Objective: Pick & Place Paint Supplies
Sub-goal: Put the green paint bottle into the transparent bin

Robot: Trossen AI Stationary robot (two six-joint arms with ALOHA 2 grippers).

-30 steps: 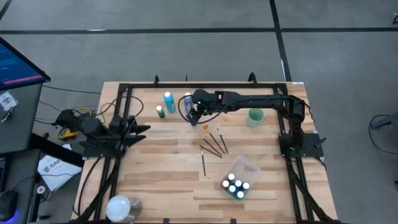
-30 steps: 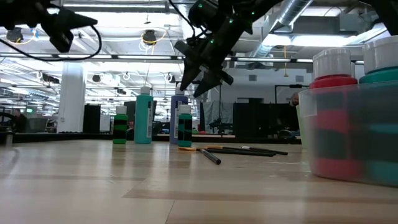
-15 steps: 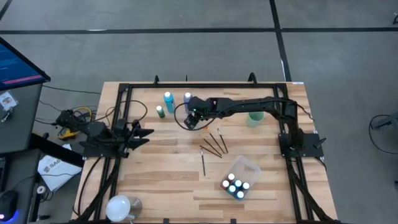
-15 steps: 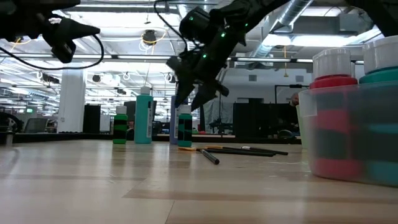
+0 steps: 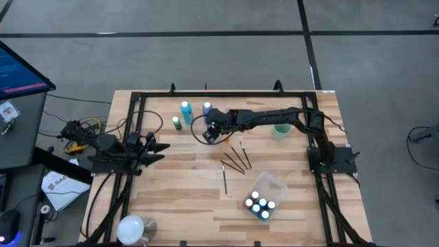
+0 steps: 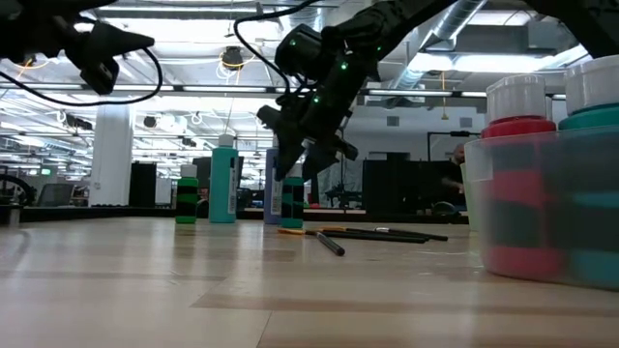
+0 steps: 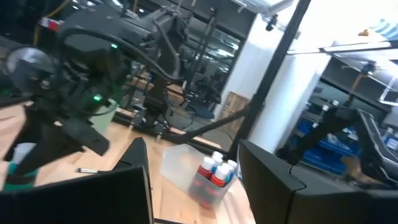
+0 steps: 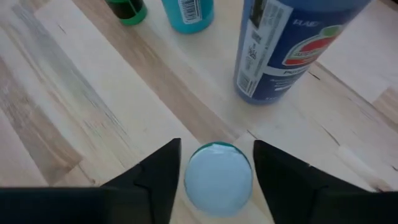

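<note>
Right tool (image 8: 217, 180) spread around white-capped bottle (image 8: 218, 179), blue bottle (image 8: 287, 46) just beside.

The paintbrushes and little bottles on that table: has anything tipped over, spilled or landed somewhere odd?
Nothing stands out. The bottles by the far edge stand upright, the paintbrushes lie loose mid-table, and the clear tub holds upright bottles. The right gripper straddles a white-capped bottle.

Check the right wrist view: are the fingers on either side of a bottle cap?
Yes, the right gripper fingers flank a pale round bottle cap.
</note>
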